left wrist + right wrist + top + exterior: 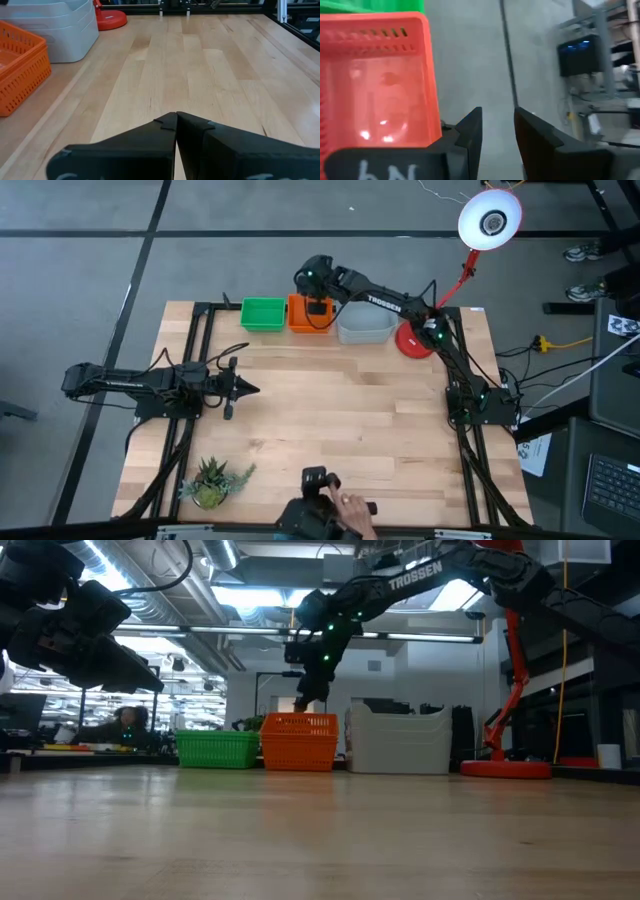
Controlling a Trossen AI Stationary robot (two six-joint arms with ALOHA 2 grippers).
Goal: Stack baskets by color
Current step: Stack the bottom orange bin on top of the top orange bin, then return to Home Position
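Note:
Baskets stand in a row on their bases along the table's far edge: a green basket [262,314], an orange basket [305,315] and a stack of grey-white baskets [364,325]. The low view shows them as green [217,749], orange [299,742] and grey-white [398,740]. My right gripper [497,117] hangs open just above the orange basket's far rim [375,22], with nothing between its fingers. My left gripper [176,116] is shut and empty over the table's left part [250,388].
A red lamp base [414,341] stands right of the grey-white baskets, its white head [490,220] beyond the far edge. A potted plant [211,482] sits near the front left. A person's hand [350,506] holds a black device at the near edge. Bare wood [350,410] fills the middle.

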